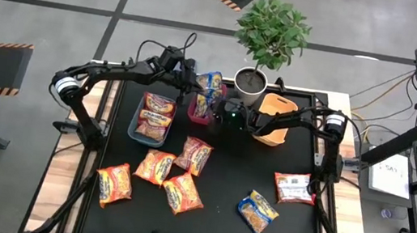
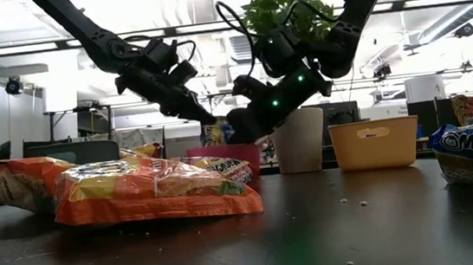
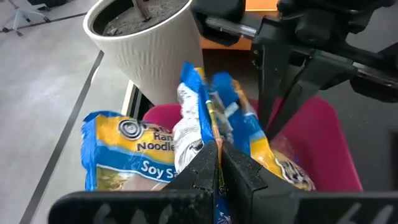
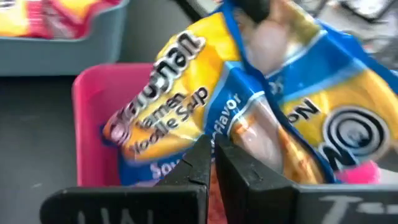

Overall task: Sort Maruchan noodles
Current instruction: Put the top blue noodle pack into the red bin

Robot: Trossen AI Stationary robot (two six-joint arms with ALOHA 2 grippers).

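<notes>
High view: I see both grippers meeting over the pink bin (image 1: 195, 111). My left gripper (image 1: 197, 90) is clamped on a crinkly blue-yellow noodle packet (image 1: 211, 84) above it; my right gripper (image 1: 219, 116) is closed against a second blue-yellow packet (image 4: 186, 124). White plant pot (image 1: 249, 84) crowds the bin's far side; the teal bin (image 1: 140, 115) flanks it.

- Blue-yellow packets (image 1: 211, 88) stand crumpled in the pink bin
- Red-maroon packets (image 1: 155, 116) lie flat in the teal bin
- Orange packets (image 1: 156, 166) and one blue packet (image 1: 258, 212) lie scattered on the desk
</notes>
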